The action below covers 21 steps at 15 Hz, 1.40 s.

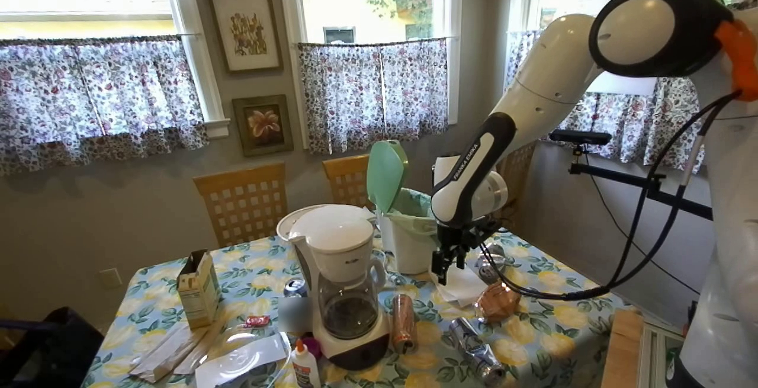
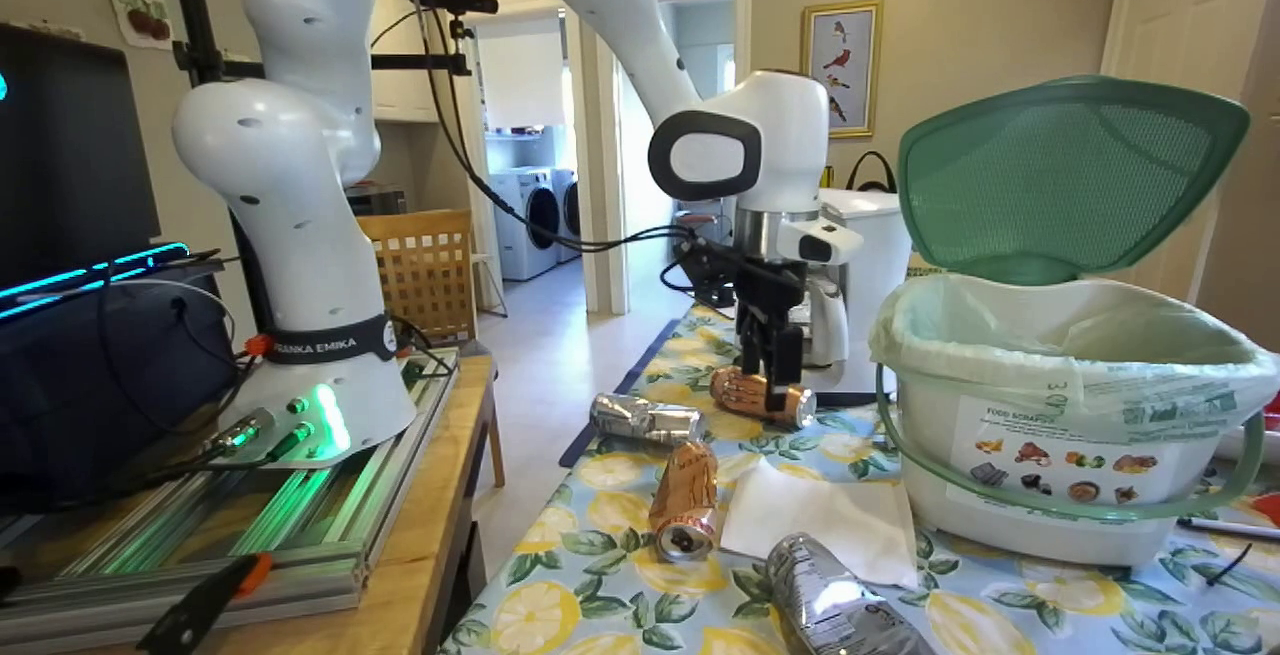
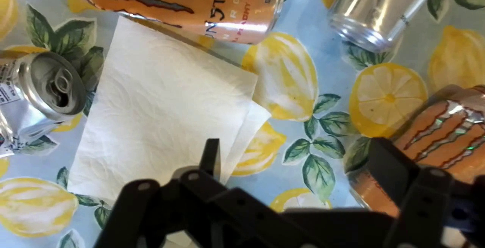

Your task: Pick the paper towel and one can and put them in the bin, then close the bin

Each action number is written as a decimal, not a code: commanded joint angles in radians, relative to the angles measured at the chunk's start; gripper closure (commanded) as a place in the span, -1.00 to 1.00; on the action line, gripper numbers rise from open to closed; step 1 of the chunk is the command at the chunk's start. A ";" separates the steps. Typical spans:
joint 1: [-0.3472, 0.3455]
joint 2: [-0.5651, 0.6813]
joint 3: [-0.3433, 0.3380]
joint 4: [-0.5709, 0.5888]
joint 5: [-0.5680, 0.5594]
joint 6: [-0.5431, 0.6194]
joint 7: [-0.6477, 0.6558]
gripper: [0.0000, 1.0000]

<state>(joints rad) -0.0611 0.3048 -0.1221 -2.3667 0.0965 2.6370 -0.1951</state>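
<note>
The white paper towel (image 1: 461,288) lies folded on the table in both exterior views (image 2: 820,515) and in the wrist view (image 3: 163,108). Orange cans (image 1: 404,323) (image 2: 685,505) (image 3: 182,2) and silver cans (image 1: 477,349) (image 2: 645,417) (image 3: 382,9) lie around it. The cream-white bin (image 1: 408,249) (image 2: 1040,465) stands lined with a pale green bag, its green lid (image 1: 385,178) (image 2: 1070,175) raised open. My gripper (image 3: 297,159) is open and empty above the table. In the wrist view one finger overlaps the towel's edge, the other an orange can (image 3: 454,142).
A white coffee maker (image 1: 346,275) with a dark carafe stands near the bin. A small carton (image 1: 198,287), a glue bottle (image 1: 305,367), a red packet (image 1: 257,321) and a blue can (image 1: 295,287) are farther along the table. Chairs (image 1: 243,198) stand behind it.
</note>
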 commanded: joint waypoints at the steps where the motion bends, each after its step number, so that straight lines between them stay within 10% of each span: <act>1: -0.010 0.051 -0.015 -0.001 -0.081 0.079 0.083 -1.00; 21: 0.046 0.264 -0.093 0.109 -0.227 0.174 0.180 -1.00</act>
<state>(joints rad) -0.0370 0.5267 -0.2023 -2.2973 -0.0888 2.8119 -0.0578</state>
